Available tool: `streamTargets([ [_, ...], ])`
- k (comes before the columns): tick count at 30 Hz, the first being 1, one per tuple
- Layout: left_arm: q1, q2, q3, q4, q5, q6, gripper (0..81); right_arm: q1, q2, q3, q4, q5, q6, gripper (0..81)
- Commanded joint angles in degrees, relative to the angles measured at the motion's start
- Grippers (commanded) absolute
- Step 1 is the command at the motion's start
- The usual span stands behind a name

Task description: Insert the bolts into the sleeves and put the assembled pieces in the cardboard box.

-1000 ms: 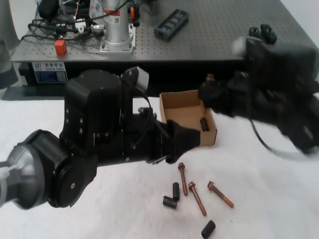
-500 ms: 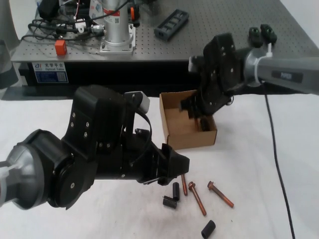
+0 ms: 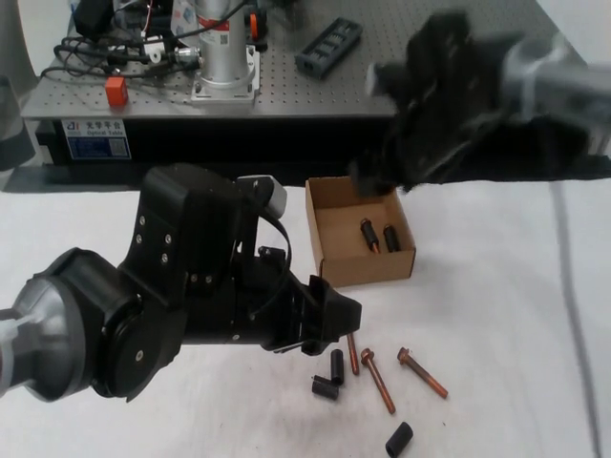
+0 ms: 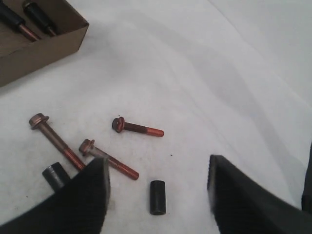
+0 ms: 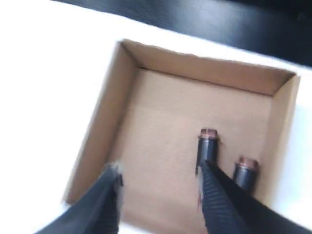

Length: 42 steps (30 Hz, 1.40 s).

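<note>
Bolts (image 3: 377, 379), three of them loose, lie on the white cloth (image 3: 496, 315) among three sleeves (image 3: 336, 364) in the high view. The cardboard box (image 3: 372, 267) behind holds two assembled pieces (image 3: 368, 232). In the left wrist view, the left gripper (image 4: 158, 163) is spread wide and empty over one sleeve. In the right wrist view, the right gripper (image 5: 158, 168) is parted and empty above the box.

Lab, perforated optical bench (image 3: 401, 72), cabling (image 3: 105, 48), white padding (image 3: 496, 334)

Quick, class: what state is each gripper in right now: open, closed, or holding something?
Left gripper: open, holding nothing.
Right gripper: open, holding nothing, above the cardboard box.
</note>
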Motion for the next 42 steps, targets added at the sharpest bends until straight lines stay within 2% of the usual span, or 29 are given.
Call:
streamTargets([
  [1,0.06,-0.70,-0.18,-0.22,-2.35,0.45,43.3,-0.41,-9.44,6.28,9.57,-0.84,-6.84,35.9],
  [5,0.06,-0.70,-0.18,-0.22,-2.43,0.45,43.3,1.38,-11.62,13.98,16.57,5.02,-10.40,35.9],
  [10,0.06,-0.70,-0.18,-0.22,-2.41,0.72,43.3,4.47,-9.80,22.28,13.89,9.75,-12.36,35.9],
  [16,0.06,-0.70,-0.18,-0.22,-2.41,0.72,43.3,6.77,-5.41,24.33,10.56,14.62,-12.24,35.9],
  [19,0.06,-0.70,-0.18,-0.22,-2.41,0.72,43.3,7.00,-3.70,24.33,9.11,14.52,-11.00,34.9],
  [22,0.06,-0.70,-0.18,-0.22,-2.41,1.55,43.3,7.10,-2.69,24.37,8.61,14.52,-11.01,25.3],
  [26,0.06,-0.70,-0.18,0.67,-2.41,2.45,43.3,7.10,-2.63,24.47,7.51,14.52,-11.01,1.7],
  [27,0.06,-0.70,-0.18,1.82,-2.41,3.69,43.3,7.10,-2.63,24.47,7.34,14.52,-11.01,1.9],
  [30,0.06,-0.53,-0.27,7.60,-3.26,7.21,43.3,5.94,-3.67,24.47,7.49,14.29,-9.96,1.8],
  [36,-0.39,3.72,-3.28,15.62,-3.61,12.57,43.3,2.13,-12.88,27.21,7.99,7.68,-6.95,1.8],
  [40,-3.58,9.43,-11.95,26.94,-3.80,16.94,43.3,-0.92,-21.89,32.98,8.88,7.69,-5.02,1.8],
  [42,-6.07,12.78,-17.11,32.37,-5.95,19.18,43.1,-2.61,-26.65,36.55,9.00,7.69,-3.33,1.8],
])
